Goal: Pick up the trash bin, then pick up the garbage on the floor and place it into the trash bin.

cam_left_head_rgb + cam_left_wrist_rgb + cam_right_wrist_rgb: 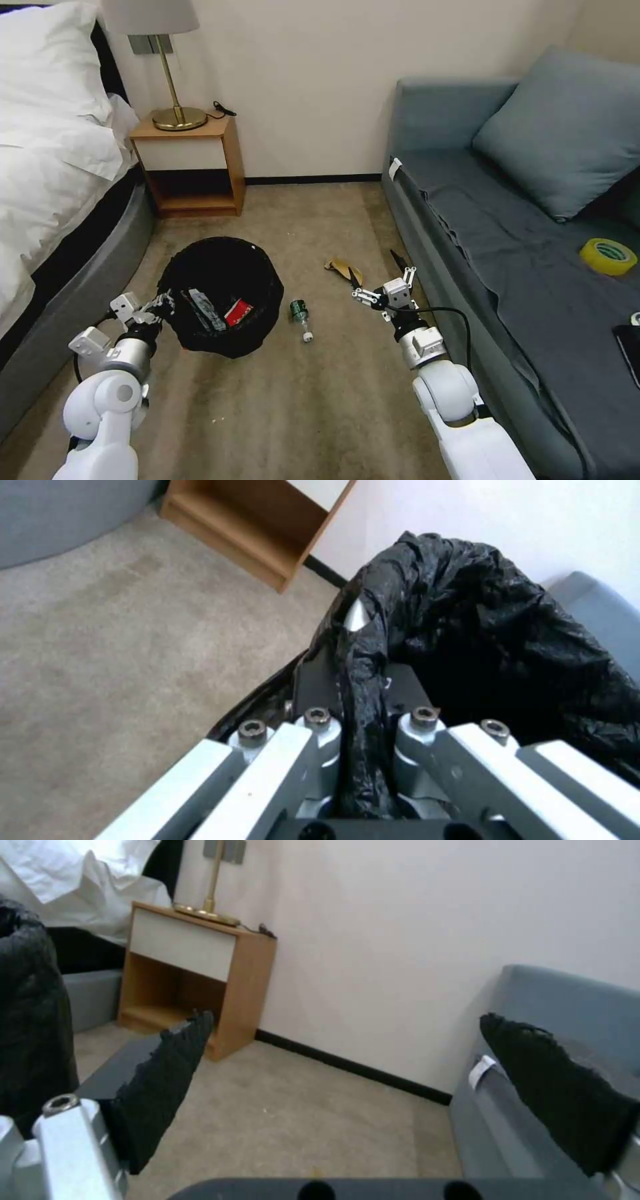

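Trash bin (220,297), lined with crinkly black plastic, sits low over the carpet between the bed (47,220) and the sofa (507,253), with a red-and-white wrapper (238,311) and other litter already inside. The left pincer (159,307) is closed on the bin's left rim, its fingers (319,680) pinching a fold of the bag and the edge between them. The right pincer (380,280) hangs wide open and empty above the floor, near the sofa's front edge. Two pieces of garbage lie on the carpet: a small clear bottle with a green label (301,315) just beside the bin, and a tan-brown wrapper (345,269) farther toward the wall, close to the right pincer. The step in hand looks like fetching one of these; to do it well, the right pincer should descend straight over the wrapper, close on its raised crumple rather than scrape the carpet, and the left arm should keep the bin level so nothing spills. Open floor lies ahead toward the nightstand (190,163); the sofa edge crowds the right arm, so swinging inward toward the bin is the freer path.
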You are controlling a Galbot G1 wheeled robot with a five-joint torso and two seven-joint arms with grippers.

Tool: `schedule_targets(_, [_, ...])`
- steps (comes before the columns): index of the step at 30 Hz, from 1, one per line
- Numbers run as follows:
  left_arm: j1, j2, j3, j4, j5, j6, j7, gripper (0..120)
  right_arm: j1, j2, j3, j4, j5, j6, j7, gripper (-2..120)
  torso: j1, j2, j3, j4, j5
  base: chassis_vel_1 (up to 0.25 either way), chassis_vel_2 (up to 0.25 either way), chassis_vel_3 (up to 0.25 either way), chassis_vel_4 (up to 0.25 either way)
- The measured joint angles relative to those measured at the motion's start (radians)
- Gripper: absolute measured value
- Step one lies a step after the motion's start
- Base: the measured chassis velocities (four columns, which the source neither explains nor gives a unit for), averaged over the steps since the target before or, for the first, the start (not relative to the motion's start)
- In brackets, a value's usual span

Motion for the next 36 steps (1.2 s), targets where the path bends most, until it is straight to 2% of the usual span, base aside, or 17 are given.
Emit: schedule_targets(36, [0.008,-0.004,-0.015,-0.007,-0.005,-0.001,0.0,5,0.017,-0.003,-0.028,-0.027,0.006,-0.011,-0.009,100,0.0,0.0,0.0,0.0,0.0,-0.096,0.092,0.091,-0.094])
